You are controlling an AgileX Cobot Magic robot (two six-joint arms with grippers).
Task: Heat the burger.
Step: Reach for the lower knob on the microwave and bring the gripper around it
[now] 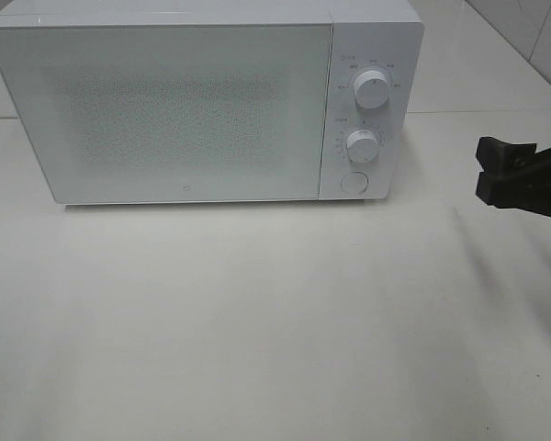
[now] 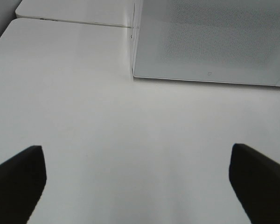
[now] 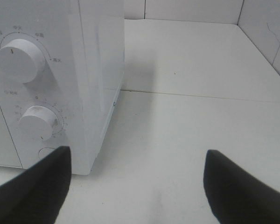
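The burger is not in view in any frame. A white microwave [image 1: 202, 101] stands at the back of the white table with its door shut; the frosted door hides the inside. It has two round dials [image 1: 371, 90] and a round button [image 1: 353, 182] on its right panel. My right gripper [image 1: 505, 175] is open and empty, hovering to the right of the microwave, level with the lower dial [image 3: 37, 122]. My left gripper [image 2: 135, 182] is open and empty, over bare table in front of the microwave's left corner [image 2: 133, 74]; it is out of the exterior view.
The white table [image 1: 257, 312] spreads in front of the microwave. A seam between tabletops [image 3: 200, 95] runs to the right of the microwave. Tiled wall [image 1: 542, 37] stands at the far right.
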